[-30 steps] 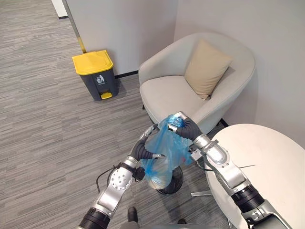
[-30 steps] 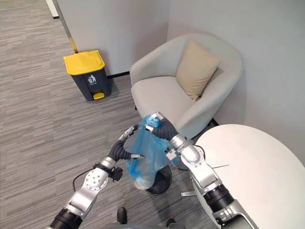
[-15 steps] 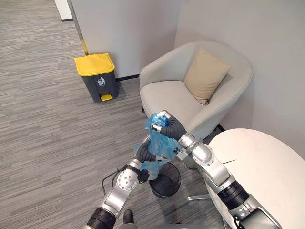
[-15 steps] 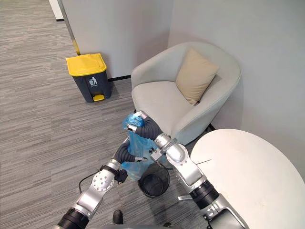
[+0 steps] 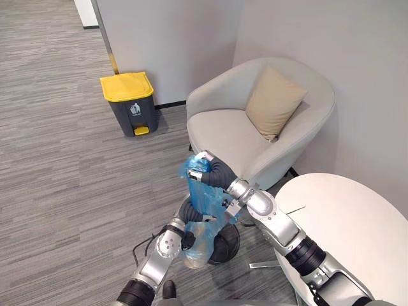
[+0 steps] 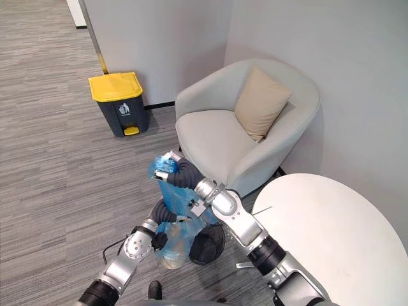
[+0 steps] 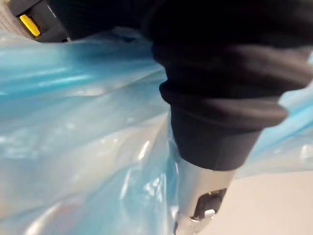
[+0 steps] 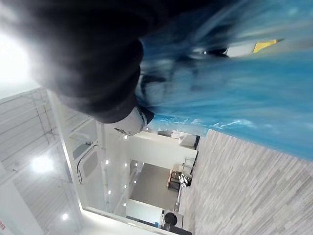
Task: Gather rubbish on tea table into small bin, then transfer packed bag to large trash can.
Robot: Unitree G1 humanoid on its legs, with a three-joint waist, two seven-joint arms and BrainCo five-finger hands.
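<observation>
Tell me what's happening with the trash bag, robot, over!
Right hand shut on blue bag top, left hand against its side. Bag hangs beside small bin. Yellow-lidded trash can ahead, armchair to its right.

Right hand [image 5: 204, 167] high, fingers clenched on bag [image 5: 204, 199] top; left hand [image 5: 189, 210] low beneath, against bag.

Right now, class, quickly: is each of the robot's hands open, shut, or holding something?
Right hand: shut on the gathered top of the translucent blue plastic bag.
Left hand: low against the bag's side; open or shut cannot be told.
</observation>
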